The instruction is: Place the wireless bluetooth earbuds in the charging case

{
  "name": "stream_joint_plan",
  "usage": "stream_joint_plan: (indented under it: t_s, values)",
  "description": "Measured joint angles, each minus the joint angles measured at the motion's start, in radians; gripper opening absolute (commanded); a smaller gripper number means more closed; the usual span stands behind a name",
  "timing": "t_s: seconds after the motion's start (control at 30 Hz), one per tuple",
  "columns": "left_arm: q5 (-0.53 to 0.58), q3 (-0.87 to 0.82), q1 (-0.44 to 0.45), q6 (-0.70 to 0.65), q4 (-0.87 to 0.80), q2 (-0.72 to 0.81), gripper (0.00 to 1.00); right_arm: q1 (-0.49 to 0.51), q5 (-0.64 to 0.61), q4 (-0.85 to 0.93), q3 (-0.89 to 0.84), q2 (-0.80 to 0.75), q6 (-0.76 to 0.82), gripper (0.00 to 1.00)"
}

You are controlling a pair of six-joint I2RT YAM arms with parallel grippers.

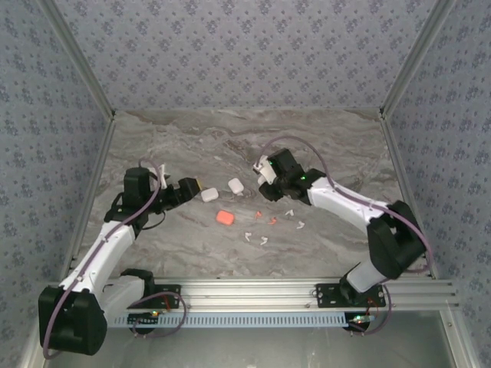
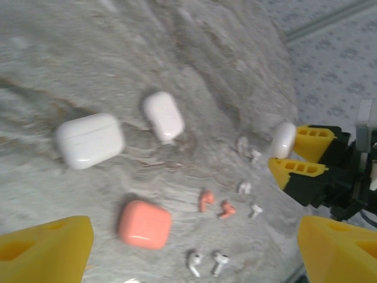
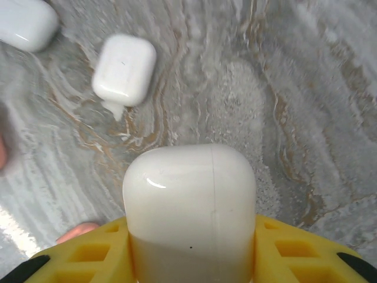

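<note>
**Right gripper (image 1: 266,170) clamped on a white case; earbuds loose on the table**

Right gripper's yellow fingers (image 3: 294,253) were closed against both sides of the held case (image 3: 188,200), a smooth white pebble with a thin seam running across its shell. It was raised above the marbled table (image 1: 345,153), towards the middle of the far half.

Across from it, the left gripper (image 2: 191,253) stood with its jaws wide apart and nothing between them, tilted down over the cluster of things.

Three more cases lay on the table between the two arms. A wide white case (image 2: 89,140) was nearest the left gripper, a smaller white case (image 2: 163,115) lay just beside it, and a salmon case (image 2: 144,224) sat closer to the arm bases. All three appeared closed.

The earbuds lay scattered on the bare surface, none in any case. Two pink earbuds (image 2: 206,200) sat close together near the salmon case. A pair of white earbuds (image 2: 194,262) lay nearer the left wrist camera, and further white ones (image 2: 244,187) were spread towards the right gripper. A pale blur just below the held case may have been another earbud, but the left wrist view was too soft there to tell.
</note>
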State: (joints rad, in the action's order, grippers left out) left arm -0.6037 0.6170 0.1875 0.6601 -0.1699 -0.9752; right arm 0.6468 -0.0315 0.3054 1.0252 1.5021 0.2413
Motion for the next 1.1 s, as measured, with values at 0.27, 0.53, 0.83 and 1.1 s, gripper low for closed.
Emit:
stream_joint_plan:
  t_s: [0.27, 0.53, 0.83, 1.1]
  values:
    - [-0.105, 0.105, 0.166, 0.001, 0.077, -0.094, 0.78, 0.013, 0.098, -0.14, -0.129, -0.205, 0.124, 0.33]
    - [-0.136, 0.162, 0.296, 0.015, 0.153, -0.2, 0.74, 0.049, 0.145, -0.185, -0.159, -0.298, 0.197, 0.33]
    - [-0.14, 0.236, 0.401, 0.025, 0.218, -0.304, 0.64, 0.079, 0.153, -0.196, -0.17, -0.311, 0.227, 0.33]
    - [-0.129, 0.274, 0.435, 0.045, 0.257, -0.369, 0.52, 0.092, 0.153, -0.198, -0.17, -0.311, 0.243, 0.34]
